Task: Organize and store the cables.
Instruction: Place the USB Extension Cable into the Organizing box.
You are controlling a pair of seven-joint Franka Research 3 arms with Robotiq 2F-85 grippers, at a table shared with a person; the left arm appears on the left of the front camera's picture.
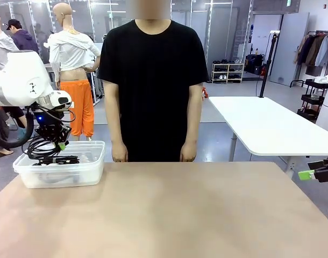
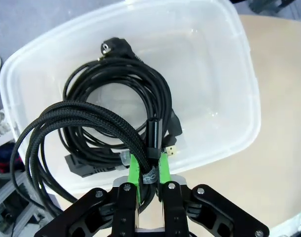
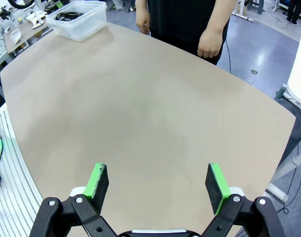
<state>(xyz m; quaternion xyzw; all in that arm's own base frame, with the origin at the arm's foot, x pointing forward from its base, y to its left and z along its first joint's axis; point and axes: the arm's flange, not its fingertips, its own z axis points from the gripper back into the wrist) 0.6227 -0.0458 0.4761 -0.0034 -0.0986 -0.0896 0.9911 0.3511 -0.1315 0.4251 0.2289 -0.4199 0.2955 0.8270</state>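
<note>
While the left gripper (image 2: 149, 174) pinches a coiled black braided cable (image 2: 86, 123) between its green pads, the loops hang below over the clear plastic bin (image 2: 229, 64), where a smooth black coiled cable (image 2: 116, 79) lies. The right gripper (image 3: 158, 181) stands open above the bare tan table (image 3: 150, 108).

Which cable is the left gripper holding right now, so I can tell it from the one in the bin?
Find the clear plastic bin at the table's left far corner. Above it, the left gripper is shut on the braided cable, a coil hanging over the bin's edge. The smooth cable lies inside, with a round plug.
</note>
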